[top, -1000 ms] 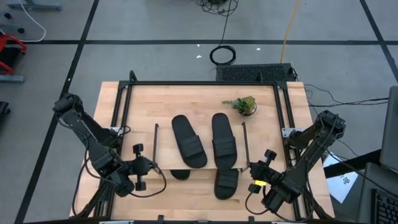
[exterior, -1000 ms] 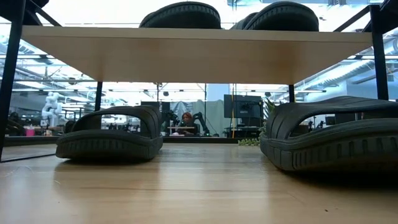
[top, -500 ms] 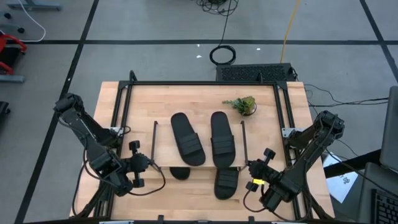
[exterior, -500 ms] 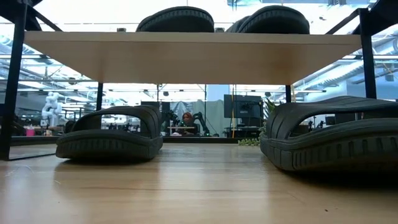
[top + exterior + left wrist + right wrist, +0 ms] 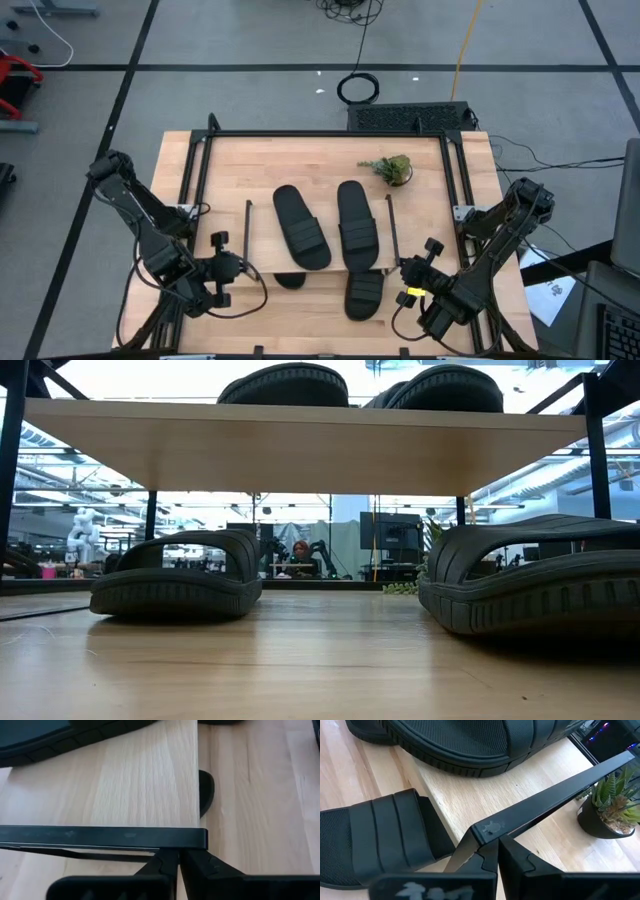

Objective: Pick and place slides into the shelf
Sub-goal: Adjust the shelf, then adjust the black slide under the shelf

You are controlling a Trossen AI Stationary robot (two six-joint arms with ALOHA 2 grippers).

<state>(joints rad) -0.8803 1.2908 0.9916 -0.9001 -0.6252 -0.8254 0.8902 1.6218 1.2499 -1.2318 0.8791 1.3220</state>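
Note:
The shelf (image 5: pixel 318 262) stands mid-table, a light top board on thin black wire side frames. Two black slides (image 5: pixel 302 227) (image 5: pixel 358 225) lie on the board. Two more slides (image 5: pixel 180 575) (image 5: pixel 540 575) rest on the tabletop under it, their ends sticking out past its near edge (image 5: pixel 364 293). My left gripper (image 5: pixel 243 268) is at the shelf's near-left corner. My right gripper (image 5: pixel 402 268) is at the near-right corner. Both are shut on the black frame. Whether the shelf's feet touch the table does not show. My left gripper pinches the shelf's black side frame at its near corner (image 5: pixel 192 838) between its two fingers, coming slanted down from the table's near-left side. The shelf stays upright with the board level. My right gripper pinches the other side frame at its near corner (image 5: pixel 487 829), coming from the near-right side, fingers across the bar.
A small potted plant (image 5: pixel 390 168) stands on the table beyond the shelf's far-right corner. A black metal frame (image 5: pixel 330 134) runs around the tabletop. Bare wood lies between the shelf and the far edge.
Both grippers, still shut on the frame, have shifted the shelf a little toward the table's left, and the two slides on top have gone with it. In the low view the board's underside sits a little further left than before. The two slides beneath have stayed in place.

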